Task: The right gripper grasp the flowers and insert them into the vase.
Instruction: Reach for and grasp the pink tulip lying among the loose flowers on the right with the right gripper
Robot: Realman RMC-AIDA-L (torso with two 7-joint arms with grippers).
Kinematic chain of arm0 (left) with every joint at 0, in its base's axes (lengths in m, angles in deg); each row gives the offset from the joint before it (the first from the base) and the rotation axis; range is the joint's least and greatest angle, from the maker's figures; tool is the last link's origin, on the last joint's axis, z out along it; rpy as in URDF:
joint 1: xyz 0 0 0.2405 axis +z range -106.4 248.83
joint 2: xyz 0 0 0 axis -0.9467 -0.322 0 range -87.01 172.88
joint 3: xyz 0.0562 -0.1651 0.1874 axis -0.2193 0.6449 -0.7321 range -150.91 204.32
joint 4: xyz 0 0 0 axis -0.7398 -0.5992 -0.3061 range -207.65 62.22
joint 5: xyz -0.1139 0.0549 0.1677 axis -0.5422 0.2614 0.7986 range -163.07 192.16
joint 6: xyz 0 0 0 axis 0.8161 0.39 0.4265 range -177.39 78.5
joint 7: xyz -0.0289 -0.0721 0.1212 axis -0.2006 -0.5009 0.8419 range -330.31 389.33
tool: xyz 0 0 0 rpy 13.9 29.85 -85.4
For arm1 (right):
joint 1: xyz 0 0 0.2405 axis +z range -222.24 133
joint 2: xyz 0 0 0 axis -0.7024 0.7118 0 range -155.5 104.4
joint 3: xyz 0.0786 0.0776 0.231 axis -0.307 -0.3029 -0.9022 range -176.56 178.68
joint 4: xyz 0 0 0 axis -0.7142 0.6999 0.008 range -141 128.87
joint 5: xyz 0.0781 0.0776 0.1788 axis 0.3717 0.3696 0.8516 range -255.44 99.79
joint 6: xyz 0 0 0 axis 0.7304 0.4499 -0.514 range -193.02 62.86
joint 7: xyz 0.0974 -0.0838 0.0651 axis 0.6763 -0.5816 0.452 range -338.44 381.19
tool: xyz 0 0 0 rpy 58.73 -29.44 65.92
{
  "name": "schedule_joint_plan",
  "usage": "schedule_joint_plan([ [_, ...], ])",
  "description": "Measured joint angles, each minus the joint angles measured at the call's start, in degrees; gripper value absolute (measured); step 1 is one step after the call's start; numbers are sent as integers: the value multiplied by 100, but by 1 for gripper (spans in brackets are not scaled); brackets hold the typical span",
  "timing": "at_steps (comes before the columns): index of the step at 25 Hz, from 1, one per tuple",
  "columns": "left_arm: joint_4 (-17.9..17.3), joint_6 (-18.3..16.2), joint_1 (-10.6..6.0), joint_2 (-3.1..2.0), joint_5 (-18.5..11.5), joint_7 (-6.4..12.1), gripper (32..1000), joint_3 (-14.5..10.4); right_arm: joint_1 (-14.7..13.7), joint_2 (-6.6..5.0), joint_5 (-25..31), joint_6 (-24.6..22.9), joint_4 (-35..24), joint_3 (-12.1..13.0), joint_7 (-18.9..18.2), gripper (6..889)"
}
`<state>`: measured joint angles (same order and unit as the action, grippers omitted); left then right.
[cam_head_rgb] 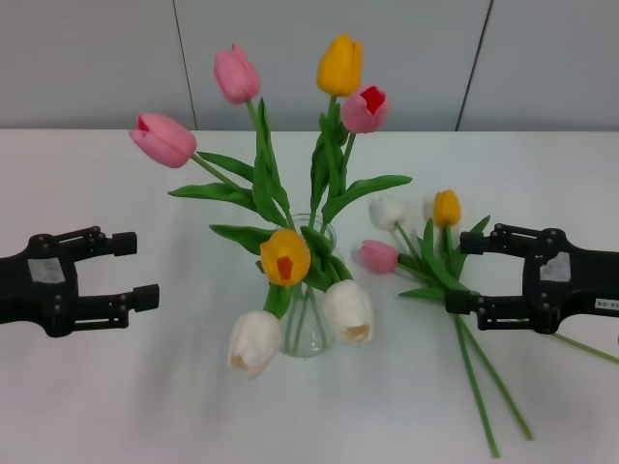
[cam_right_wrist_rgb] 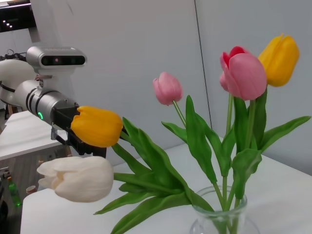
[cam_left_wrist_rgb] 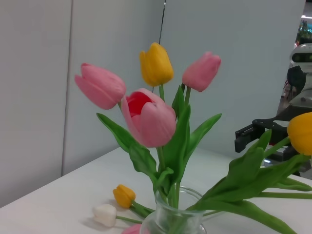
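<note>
Claw R (cam_head_rgb: 462, 273) open high above table.

The table (cam_head_rgb: 87, 406) is plain white and the wall (cam_head_rgb: 87, 58) behind it pale grey. At centre frame the clear glass vase (cam_head_rgb: 308, 333) holds pink, yellow, white and orange-yellow tulips on green leaves. To the right lie loose flowers (cam_head_rgb: 426, 246): one white, one pink, one orange-yellow, with green stems. Both the left gripper (cam_head_rgb: 126, 271) and the right gripper (cam_head_rgb: 464, 273) are black, each with a white sticker.
</note>
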<state>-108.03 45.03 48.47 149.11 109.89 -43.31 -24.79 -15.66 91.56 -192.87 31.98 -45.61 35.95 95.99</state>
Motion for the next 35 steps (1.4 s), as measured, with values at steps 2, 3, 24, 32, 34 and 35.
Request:
schedule_joint_plan([
  [2,-1,0,2,-1,-2,-1,888,0,2,6,0,-2,0,0,0,851],
  [3,-2,1,2,-1,-6,-1,888,0,2,6,0,-2,0,0,0,852],
  [24,29,9,31,58,-25,32,888,41,65,20,-4,-81,-34,-12,262,825],
  [32,42,-60,33,139,-14,63,888,11,436,-119,-1066,-1357,-637,54,2798,809],
  [34,52,-63,26,146,-10,65,888,8,562,-156,-1336,-1459,-636,57,3018,805],
  [35,53,-63,18,152,-8,65,888,8,658,-194,-1558,-1491,-618,62,3134,803],
])
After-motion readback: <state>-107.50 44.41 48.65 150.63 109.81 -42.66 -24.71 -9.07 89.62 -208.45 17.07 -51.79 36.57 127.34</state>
